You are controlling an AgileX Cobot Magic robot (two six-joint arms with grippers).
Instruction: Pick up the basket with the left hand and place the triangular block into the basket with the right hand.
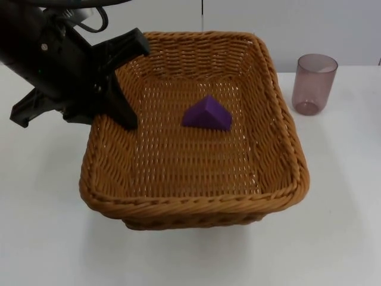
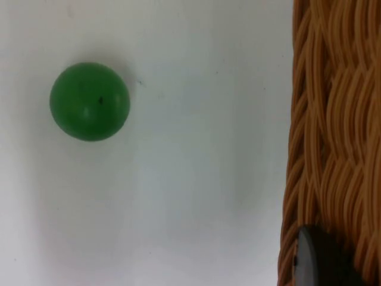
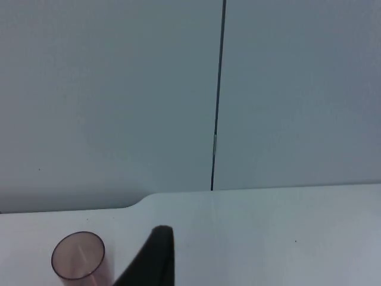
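Left tool (image 1: 122, 83) pinching the wicker basket's (image 1: 196, 205) left rim, one finger inside, one outside, purple triangular block (image 1: 206, 113) lying on basket floor, green ball (image 2: 89, 101) on white desk (image 1: 47, 238) beside basket, pink cup (image 1: 314, 83) farther right, right tool (image 3: 156, 256) near cup, finger state cannot be told.

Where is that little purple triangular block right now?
In the top view, the purple triangular block lies inside the woven wicker basket, on its floor toward the far wall, right of the left gripper on the basket's left rim.
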